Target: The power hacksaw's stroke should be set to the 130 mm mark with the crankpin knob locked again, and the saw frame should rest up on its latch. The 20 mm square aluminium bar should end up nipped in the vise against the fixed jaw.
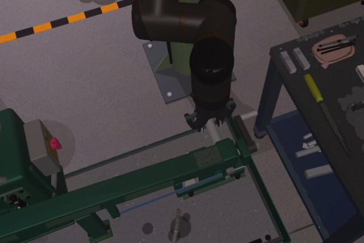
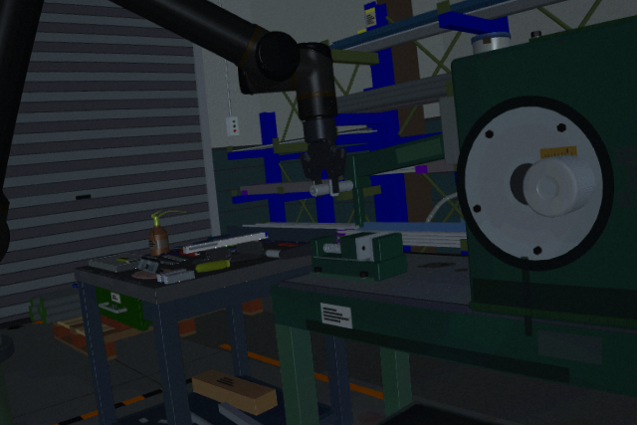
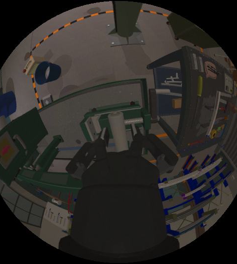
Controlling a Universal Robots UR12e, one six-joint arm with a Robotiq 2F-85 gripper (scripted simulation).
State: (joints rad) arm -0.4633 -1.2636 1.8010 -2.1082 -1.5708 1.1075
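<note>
The green saw frame (image 1: 123, 184) stands raised above the machine bed, its blue blade (image 1: 164, 195) slung under it. A pale round handle (image 1: 213, 133) sticks out from the frame's far end. My gripper (image 3: 119, 135) is around that handle with its fingers open, holding nothing. The vise (image 2: 359, 251) sits on the bed below, its jaws apart. No bar shows between them. The crank disc (image 2: 535, 183) on the machine's side carries the grey crankpin knob (image 2: 558, 185) below a small yellow scale (image 2: 558, 152).
Behind the saw stand blue stock racks (image 2: 381, 101) with long bars. A dark tool table (image 1: 326, 87) stands to the right with a yellow-handled file (image 1: 322, 102) and short metal pieces. More offcuts lie on its lower shelf (image 1: 317, 164). My arm's pedestal (image 1: 182, 58) is bolted to the floor.
</note>
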